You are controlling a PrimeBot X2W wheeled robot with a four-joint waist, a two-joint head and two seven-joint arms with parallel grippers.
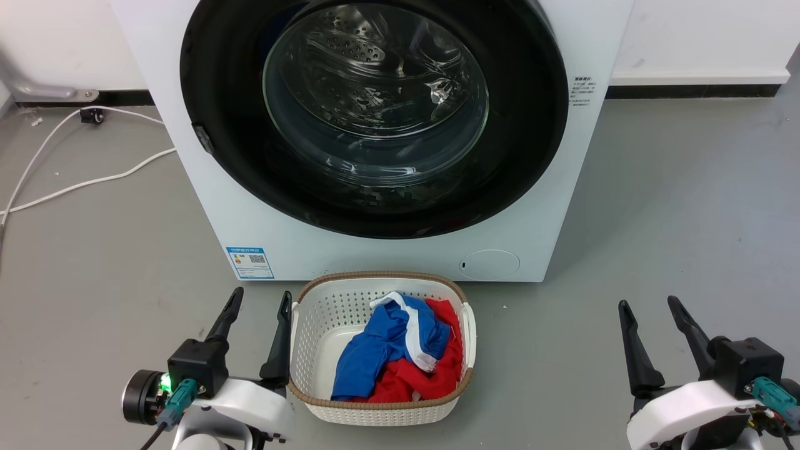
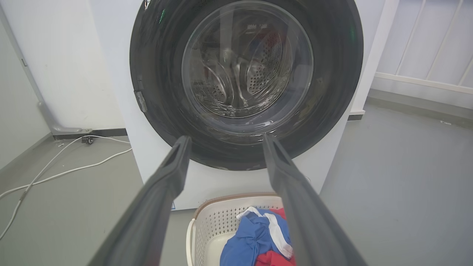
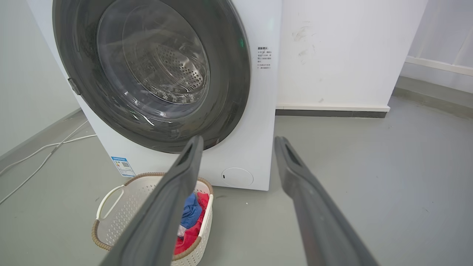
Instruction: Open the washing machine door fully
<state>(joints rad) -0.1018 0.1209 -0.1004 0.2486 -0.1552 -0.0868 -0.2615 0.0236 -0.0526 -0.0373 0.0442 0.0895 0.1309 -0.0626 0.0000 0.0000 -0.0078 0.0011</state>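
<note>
The white washing machine (image 1: pixel 206 206) stands straight ahead, and its glossy black round door (image 1: pixel 512 156) with a clear glass window lies shut against the front. A small latch tab (image 1: pixel 202 139) shows on the door's left rim. My left gripper (image 1: pixel 261 299) is open at the lower left, well short of the machine. My right gripper (image 1: pixel 650 304) is open at the lower right, also far from the door. Across the wrist views I see the door (image 2: pixel 155 92) (image 3: pixel 232 85), the left gripper (image 2: pixel 225 139) and the right gripper (image 3: pixel 238 139). Neither holds anything.
A white laundry basket (image 1: pixel 325 306) with blue and red clothes sits on the floor just in front of the machine, between my grippers. White cables (image 1: pixel 75 181) trail across the grey floor at the left. A small round white flap (image 1: pixel 489 264) is low on the machine's front.
</note>
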